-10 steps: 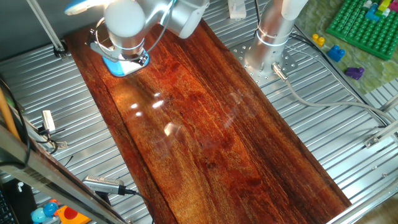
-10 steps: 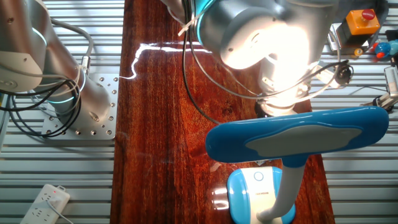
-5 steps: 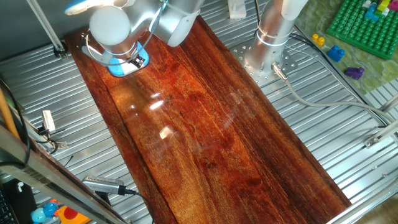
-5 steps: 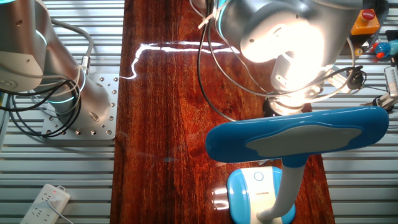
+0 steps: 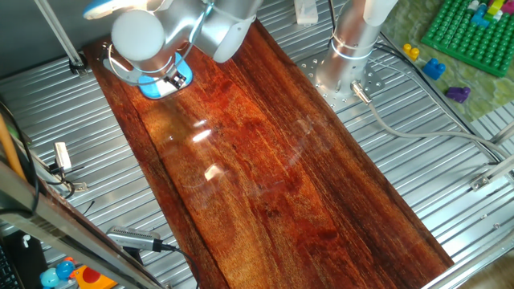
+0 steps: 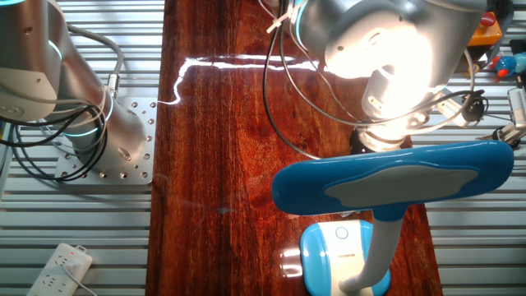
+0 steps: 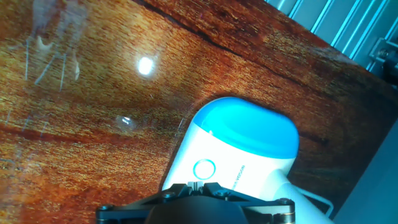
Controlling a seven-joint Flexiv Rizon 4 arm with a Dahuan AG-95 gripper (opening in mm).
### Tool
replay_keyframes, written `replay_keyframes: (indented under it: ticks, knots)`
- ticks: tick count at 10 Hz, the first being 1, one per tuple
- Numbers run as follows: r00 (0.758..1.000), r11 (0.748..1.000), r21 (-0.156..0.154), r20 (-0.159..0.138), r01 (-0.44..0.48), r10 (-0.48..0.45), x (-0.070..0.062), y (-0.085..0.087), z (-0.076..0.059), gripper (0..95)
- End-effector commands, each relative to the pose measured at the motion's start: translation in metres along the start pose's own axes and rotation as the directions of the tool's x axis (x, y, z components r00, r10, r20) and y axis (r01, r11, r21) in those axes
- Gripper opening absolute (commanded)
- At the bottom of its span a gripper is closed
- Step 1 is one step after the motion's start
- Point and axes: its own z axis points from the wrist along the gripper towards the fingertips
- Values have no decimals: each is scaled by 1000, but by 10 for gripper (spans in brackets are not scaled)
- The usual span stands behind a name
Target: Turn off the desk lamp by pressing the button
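Observation:
The desk lamp stands at the far left end of the wooden board. Its sky-blue base (image 5: pixel 157 85) is half hidden under my arm's wrist (image 5: pixel 138 36). In the other fixed view its flat blue head (image 6: pixel 394 177) spans the front, above the white stem (image 6: pixel 378 247) and base (image 6: pixel 339 251). The ring button (image 7: pixel 204 168) sits on the base's white top (image 7: pixel 239 149). My gripper (image 7: pixel 198 185) is shut, fingertips together, just short of the button. The lamp head hides the fingertips in the other fixed view. The hand's shell (image 6: pixel 386 66) glows brightly lit.
The board (image 5: pixel 273 160) lies on a ribbed metal table. The arm's base (image 5: pixel 345 68) stands at its right. A green brick plate (image 5: pixel 470 32) and a small blue toy brick (image 5: pixel 434 68) lie far right. A power strip (image 6: pixel 62 267) and an orange box (image 6: pixel 479 29) lie off the board.
My arm has turned the hand a little in place. Most of the turn came in the first half second. The lamp has not moved.

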Motion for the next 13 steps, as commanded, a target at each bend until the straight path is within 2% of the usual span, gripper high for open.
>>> replay_keyframes:
  ticks: [1,3,4,6,8,9,13]
  knots:
    - [1000,1000,3,9,8,-8,1,0,0,0]
    - [1000,1000,19,-1,3,-3,2,0,0,0]
    - [1000,999,47,-16,9,-8,1,0,1,0]
    - [1000,999,44,-17,14,-13,1,-2,3,0]
    - [999,999,36,-14,35,-34,3,-9,13,0]
    - [999,999,28,-10,37,-37,3,-14,22,0]
    - [1000,999,22,-7,28,-28,1,-15,31,0]
